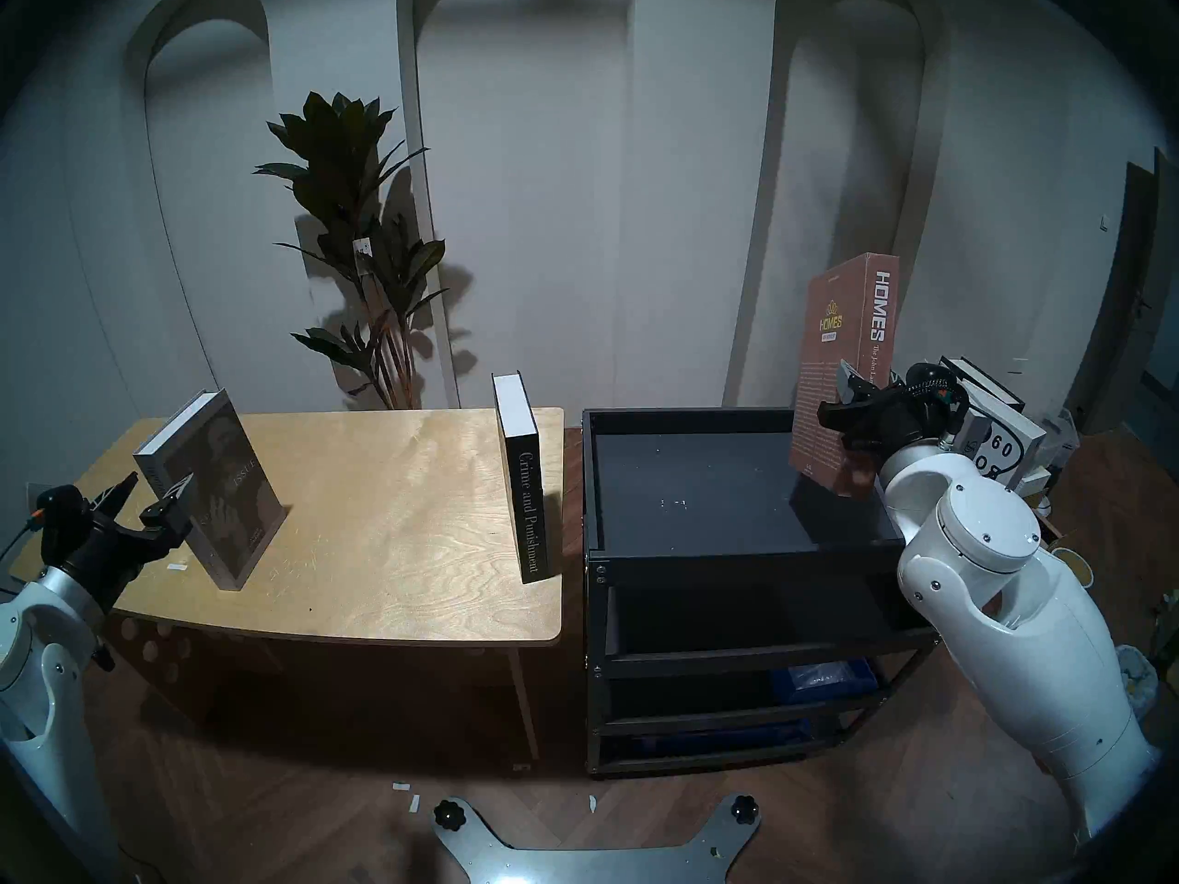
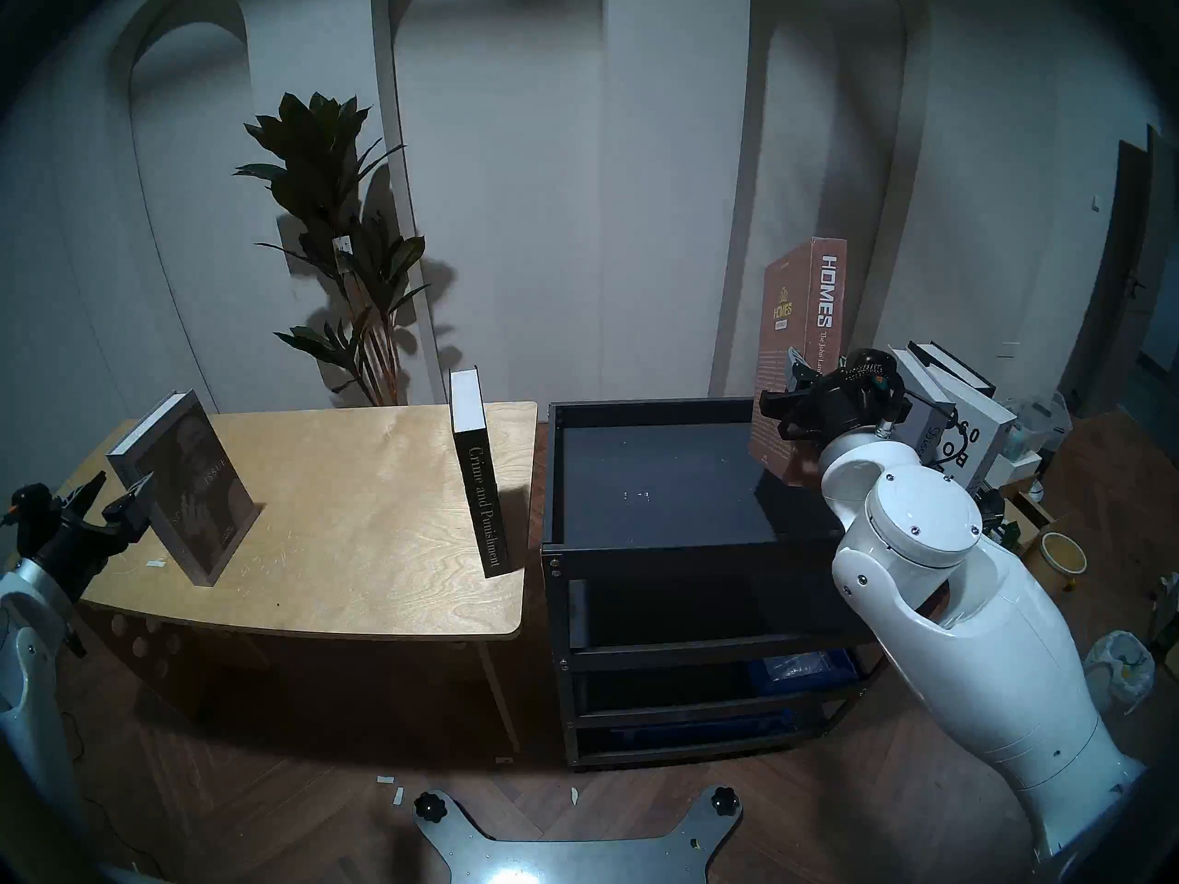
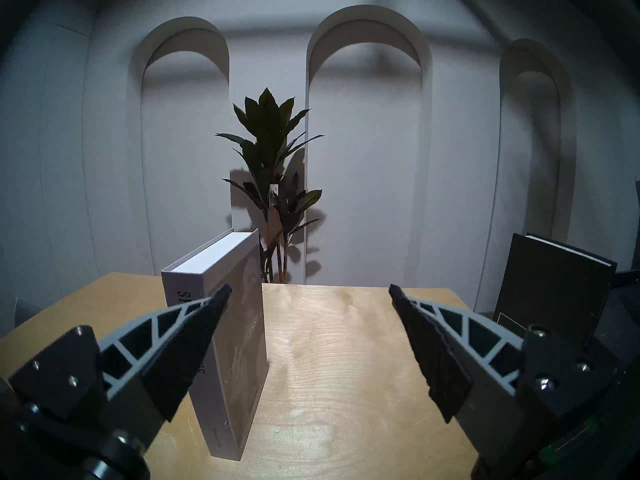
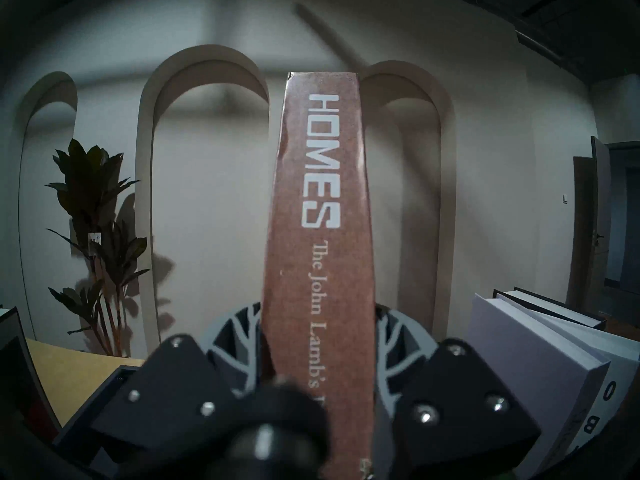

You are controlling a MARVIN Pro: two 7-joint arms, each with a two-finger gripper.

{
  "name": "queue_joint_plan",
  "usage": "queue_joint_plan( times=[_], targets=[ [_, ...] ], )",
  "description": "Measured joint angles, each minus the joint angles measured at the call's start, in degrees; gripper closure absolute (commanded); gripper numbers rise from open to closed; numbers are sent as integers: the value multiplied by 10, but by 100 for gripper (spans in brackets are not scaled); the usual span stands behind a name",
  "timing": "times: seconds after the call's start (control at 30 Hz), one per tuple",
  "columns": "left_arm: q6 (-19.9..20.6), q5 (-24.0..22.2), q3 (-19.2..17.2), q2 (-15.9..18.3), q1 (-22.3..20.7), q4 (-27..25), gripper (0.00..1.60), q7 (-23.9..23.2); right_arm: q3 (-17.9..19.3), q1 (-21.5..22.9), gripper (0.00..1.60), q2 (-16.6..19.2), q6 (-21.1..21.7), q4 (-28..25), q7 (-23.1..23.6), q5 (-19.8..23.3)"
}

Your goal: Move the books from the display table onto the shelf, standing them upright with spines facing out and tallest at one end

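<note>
Two books on the tabletop: the grey "Special Issue" book (image 1: pixel 214 481) stands upright near the left end of the display tabletop (image 1: pixel 395 513); the black "Crime and Punishment" book (image 1: pixel 520 474) stands upright at its right edge, spine toward the robot.
Book in hand: the brown "Homes" book (image 1: pixel 842 366) is upright, long axis vertical, spine toward the robot, over the right rear part of the shelf (image 1: pixel 714 548).
Right tool (image 1: pixel 845 395): clenched on the "Homes" book low on its height, one finger on each cover; in the right wrist view the spine rises straight up between the fingers.
Contact with the tray: cannot tell whether the book's bottom edge touches the shelf's top tray; the wrist hides it.
Left tool (image 1: pixel 153 493): released, fingers spread wide, nothing between them, pointing level toward the "Special Issue" book.
Key relation: in the left wrist view the "Special Issue" book (image 3: pixel 221 330) lies ahead and left of the gap's centre, its spine behind the left fingertip (image 3: pixel 214 302); a shift left would seem needed to straddle it.
Nearer arm: the left arm for the grey book; the black book stands between the two arms, near the shelf.
Other books (image 1: pixel 992 417): several lean together at the right end of the shelf, beyond the right wrist.
Progress, judged: several books already stand on the shelf.
</note>
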Motion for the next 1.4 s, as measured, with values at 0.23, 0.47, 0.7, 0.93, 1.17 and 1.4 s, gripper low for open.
queue_joint_plan(
  times=[0.23,0.47,0.7,0.93,1.17,1.4],
  targets=[
    [-60,30,17,0,7,20,0,-24,4,17,160,7,-50,48,21,-37],
    [-127,60,18,2,10,35,0,-61,-3,34,160,13,-112,86,53,-79],
    [-190,76,-7,6,8,70,0,-102,-23,38,160,12,-171,123,80,-117],
    [-253,78,-26,7,0,119,0,-149,-42,38,160,3,-229,158,102,-157],
    [-315,61,-35,7,-13,159,0,-201,-44,40,160,-9,-284,188,121,-189],
    [-378,39,-37,10,-28,194,0,-248,-43,40,160,-25,-344,227,139,-210]
  ],
)
